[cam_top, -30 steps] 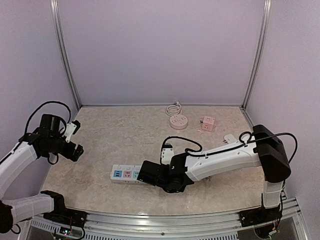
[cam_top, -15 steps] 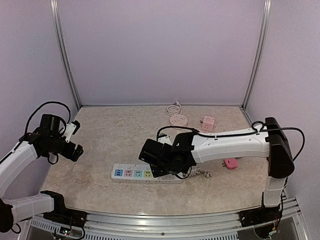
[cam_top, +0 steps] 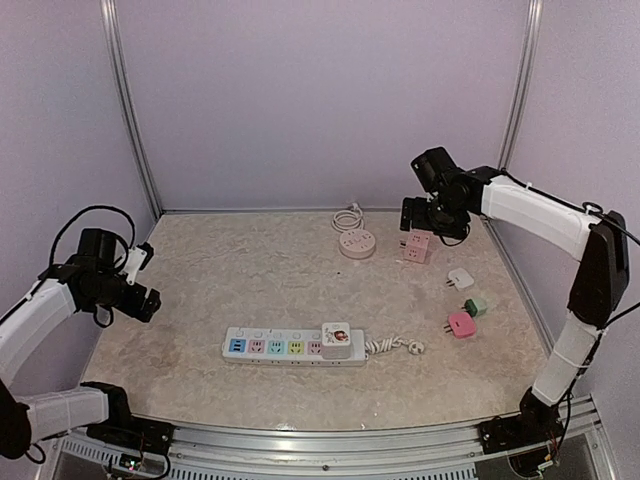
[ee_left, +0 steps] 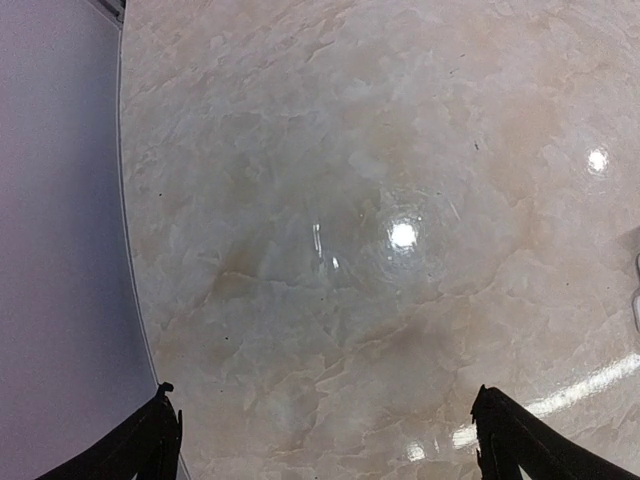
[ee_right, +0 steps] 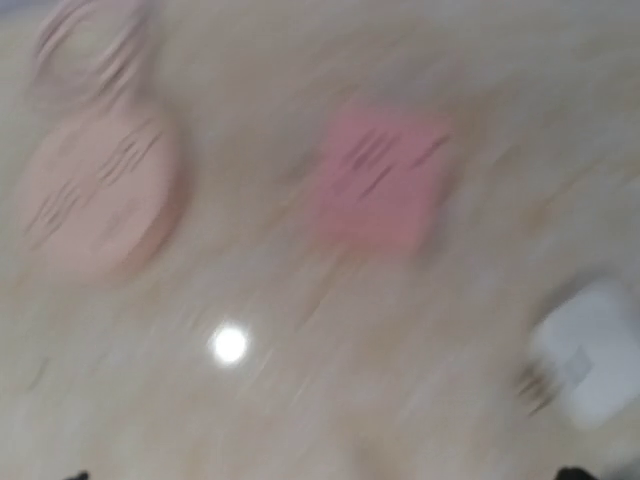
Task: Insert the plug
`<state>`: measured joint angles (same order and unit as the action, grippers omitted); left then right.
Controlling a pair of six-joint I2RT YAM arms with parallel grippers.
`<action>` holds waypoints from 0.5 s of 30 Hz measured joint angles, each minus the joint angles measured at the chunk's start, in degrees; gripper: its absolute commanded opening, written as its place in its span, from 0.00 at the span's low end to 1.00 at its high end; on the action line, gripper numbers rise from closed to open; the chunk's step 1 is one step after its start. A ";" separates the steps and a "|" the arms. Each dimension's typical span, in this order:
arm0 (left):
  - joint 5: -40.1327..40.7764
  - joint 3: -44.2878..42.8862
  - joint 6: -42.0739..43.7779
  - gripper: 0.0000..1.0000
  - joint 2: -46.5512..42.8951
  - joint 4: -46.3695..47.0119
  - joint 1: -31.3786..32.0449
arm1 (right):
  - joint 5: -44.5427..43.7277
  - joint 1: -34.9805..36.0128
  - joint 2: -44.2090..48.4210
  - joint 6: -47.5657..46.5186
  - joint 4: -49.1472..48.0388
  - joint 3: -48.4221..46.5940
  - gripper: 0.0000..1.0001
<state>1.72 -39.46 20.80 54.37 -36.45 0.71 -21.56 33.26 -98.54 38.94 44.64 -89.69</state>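
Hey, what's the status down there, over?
Left gripper open, empty. Right gripper open, empty, over pink cube socket. White plug looks seated in power strip. Nothing blocking.

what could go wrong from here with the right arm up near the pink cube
1. The right gripper hangs just over the pink cube socket, and its wrist view is motion-blurred; a fast descent could knock it.
2. The white plug, green plug and pink plug lie close together; grabbing one may shove another.

1 pwr strip [cam_top: 280,347], 1 seated plug [cam_top: 337,334], 1 round socket [cam_top: 357,243], 1 cube socket [cam_top: 417,246], 3 loose: white plug [cam_top: 460,278], green plug [cam_top: 476,306], pink plug [cam_top: 460,324]
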 measured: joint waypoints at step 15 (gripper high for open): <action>0.66 0.00 -0.04 0.99 5.68 0.00 -6.16 | -0.17 -10.51 -26.62 -6.93 -6.67 -15.63 0.83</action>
<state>2.37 -39.46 20.75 60.05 -36.45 -5.45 -21.74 22.74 -125.16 32.01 37.98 -105.32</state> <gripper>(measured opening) 0.988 0.865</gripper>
